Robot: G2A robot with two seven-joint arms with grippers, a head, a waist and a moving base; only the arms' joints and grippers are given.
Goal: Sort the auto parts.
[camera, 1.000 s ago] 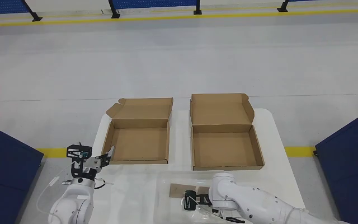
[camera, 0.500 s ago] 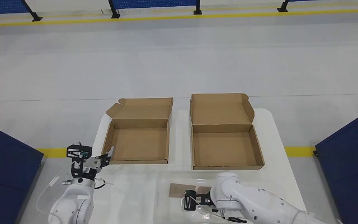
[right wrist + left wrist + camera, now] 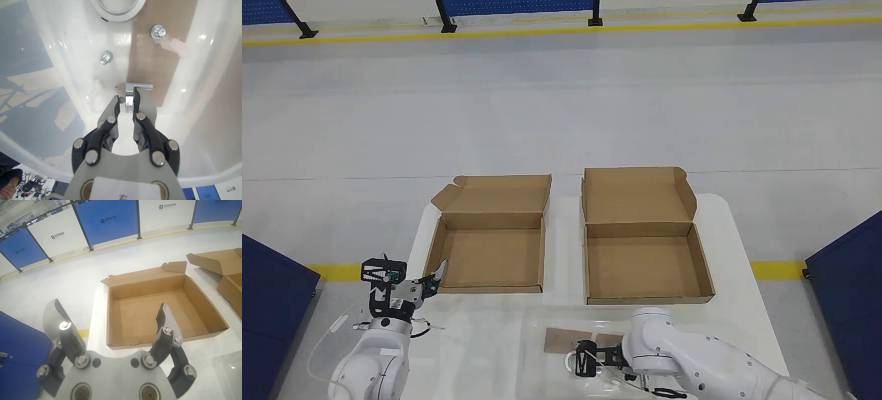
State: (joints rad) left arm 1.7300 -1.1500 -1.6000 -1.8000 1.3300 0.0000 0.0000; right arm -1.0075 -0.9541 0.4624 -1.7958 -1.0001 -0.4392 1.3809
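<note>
My right gripper [image 3: 127,97] [image 3: 585,360] is down inside a clear plastic bin [image 3: 217,98], shut on a small metal pin with a disc-shaped flange [image 3: 130,91]. Two silver bolts [image 3: 106,57] [image 3: 158,31] stand on the bin floor beyond it, and a metal ring [image 3: 115,11] lies farther off. My left gripper [image 3: 109,306] [image 3: 427,283] hangs open and holds nothing, near the front left corner of the left cardboard box [image 3: 151,313] [image 3: 492,255]. The right cardboard box [image 3: 647,265] [image 3: 230,279] sits beside it, also with nothing inside.
A brown cardboard sheet [image 3: 157,60] [image 3: 567,338] shows through the bin floor under the parts. A pale translucent piece [image 3: 177,46] lies by the farther bolt. Both boxes have their lids folded back on the white table [image 3: 732,230]. Blue and white partition panels [image 3: 105,220] stand across the floor.
My right gripper has barely moved in the top view. The left arm has not moved.
</note>
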